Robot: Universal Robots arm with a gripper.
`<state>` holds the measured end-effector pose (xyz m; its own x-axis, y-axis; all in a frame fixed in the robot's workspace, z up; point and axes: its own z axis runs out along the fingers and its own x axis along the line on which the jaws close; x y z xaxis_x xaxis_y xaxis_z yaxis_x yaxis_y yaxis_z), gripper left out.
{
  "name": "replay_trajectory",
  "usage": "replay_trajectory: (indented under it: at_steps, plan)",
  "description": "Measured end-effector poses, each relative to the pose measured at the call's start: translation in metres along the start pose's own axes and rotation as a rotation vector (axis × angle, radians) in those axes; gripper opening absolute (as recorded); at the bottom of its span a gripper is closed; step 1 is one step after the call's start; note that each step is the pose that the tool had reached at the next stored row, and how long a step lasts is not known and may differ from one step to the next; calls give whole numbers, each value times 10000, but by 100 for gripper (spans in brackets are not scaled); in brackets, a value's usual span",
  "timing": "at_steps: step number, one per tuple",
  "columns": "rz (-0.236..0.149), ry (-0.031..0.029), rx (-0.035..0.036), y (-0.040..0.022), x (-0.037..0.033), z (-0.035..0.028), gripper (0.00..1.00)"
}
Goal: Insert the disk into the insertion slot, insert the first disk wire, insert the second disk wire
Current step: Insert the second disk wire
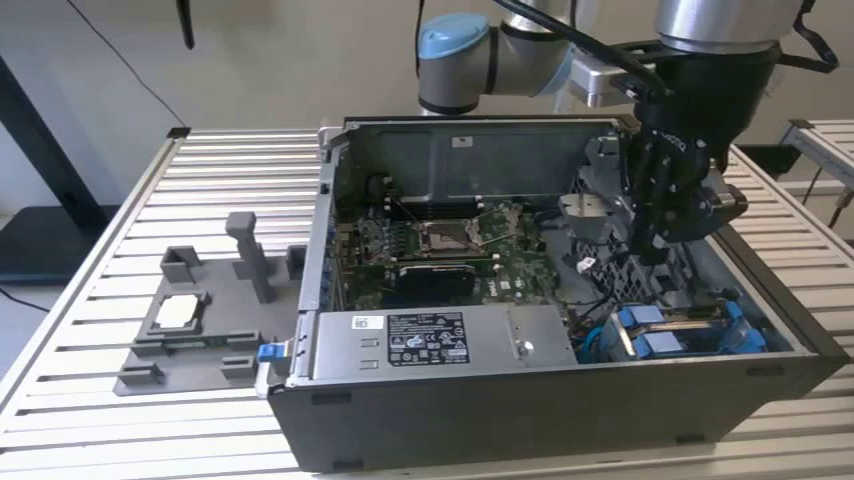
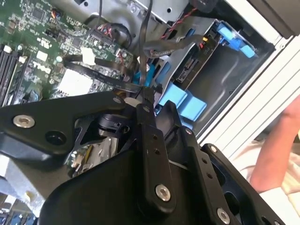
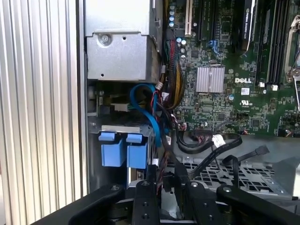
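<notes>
Inside the open computer case [image 1: 534, 420], on the exterior view's right, the pincer [image 1: 651, 245] hangs low over the drive cage. In the second wrist view its fingertips [image 2: 144, 96] are slightly apart at a thin black wire [image 2: 143, 42] that runs away from them toward the motherboard [image 2: 42, 51]. I judge that it is about to pinch this wire, though I cannot tell which of the two disk wires it is.

Seen from the exterior view, the disk [image 1: 661, 335] lies at about 6 o'clock from the pincer, near but apart from it. Its bright blue carrier ends sit side by side in the insertion slot [image 1: 697, 316], so the disk appears already seated. The metal body is hidden, so its long axis can only be judged. It seems to run back into the bay, with the blue ends lined up roughly 9 to 3 o'clock. In the first wrist view the same blue ends [image 3: 124, 150] sit just beside a tangle of blue and black cables [image 3: 150, 117]. With one arm, there is no question of which is nearer.

As for writing, a white printed label [image 1: 407, 338] sits on the power supply housing, and the board carries small print, left unread. On the desk [image 1: 214, 190], at 9 o'clock from the case, stands a grey fixture tray [image 1: 147, 370].
</notes>
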<state>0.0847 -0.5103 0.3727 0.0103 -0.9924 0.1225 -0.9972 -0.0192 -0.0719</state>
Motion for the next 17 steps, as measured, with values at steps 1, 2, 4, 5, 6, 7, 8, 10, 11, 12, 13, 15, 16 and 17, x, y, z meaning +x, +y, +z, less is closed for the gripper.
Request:
replay_trajectory:
  at_steps: [1,2,4,5,6,7,8,10,11,12,13,15,16,17]
  plan:
    - [3,1,23,15,0,-1,30]
    - [5,2,47,25,0,-2,30]
    - [13,0,111,29,-1,2,30]
    - [17,1,144,29,-2,4,30]
    - [22,4,179,30,-3,7,30]
    - [27,4,219,31,-3,10,30]
    - [31,7,253,31,-4,13,30]
    - [41,7,340,33,-4,22,30]
    - [44,6,363,33,-5,24,30]
    - [51,2,416,35,-5,28,28]
    - [58,-14,453,40,-6,31,21]
    - [57,-14,454,40,-6,30,21]
    - [57,-14,454,40,-6,30,21]
    - [58,-13,455,40,-6,30,21]
